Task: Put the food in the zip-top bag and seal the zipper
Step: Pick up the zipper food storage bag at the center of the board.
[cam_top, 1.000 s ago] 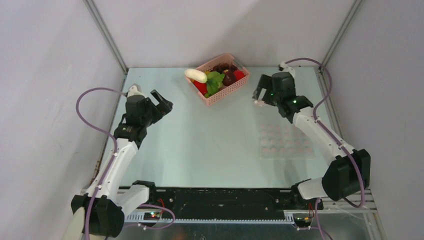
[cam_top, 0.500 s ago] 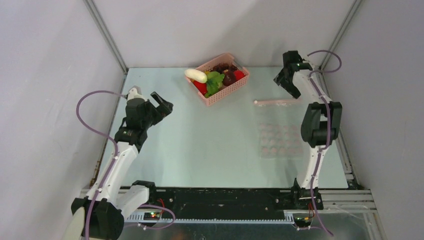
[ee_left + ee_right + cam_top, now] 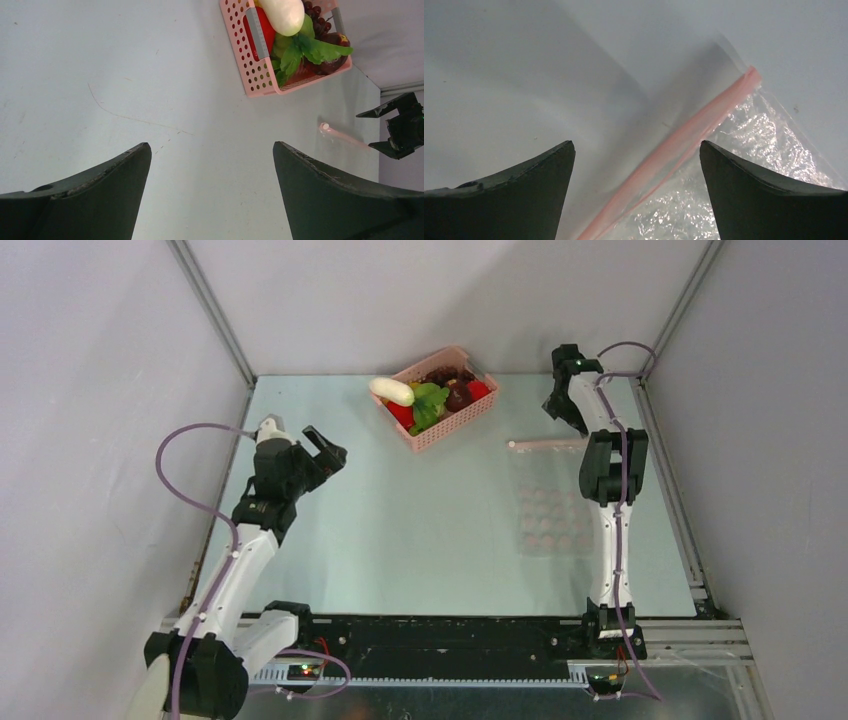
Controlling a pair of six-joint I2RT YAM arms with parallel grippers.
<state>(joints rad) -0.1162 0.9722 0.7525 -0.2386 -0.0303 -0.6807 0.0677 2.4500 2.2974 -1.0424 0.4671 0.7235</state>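
The food lies in a pink basket (image 3: 438, 425) at the back: a white oblong piece (image 3: 392, 391) on its left rim, leafy green (image 3: 430, 400), red (image 3: 400, 415) and dark maroon (image 3: 458, 395) pieces. The left wrist view shows the same basket (image 3: 252, 70) and white piece (image 3: 282, 15). The zip-top bag (image 3: 555, 515) lies flat at the right, its pink zipper (image 3: 545, 444) along the far edge. My right gripper (image 3: 563, 405) hangs open above the zipper (image 3: 684, 140), nothing between its fingers (image 3: 636, 145). My left gripper (image 3: 325, 450) is open over bare table (image 3: 211, 145).
The pale table (image 3: 420, 530) is walled by grey panels at the back and both sides. The right arm stands folded upright over the bag's right edge (image 3: 612, 500). The right gripper (image 3: 400, 127) shows at the far right of the left wrist view.
The right arm has folded upright and its gripper has lifted from the bag's mouth toward the back right, uncovering the zipper. The left gripper has barely shifted.
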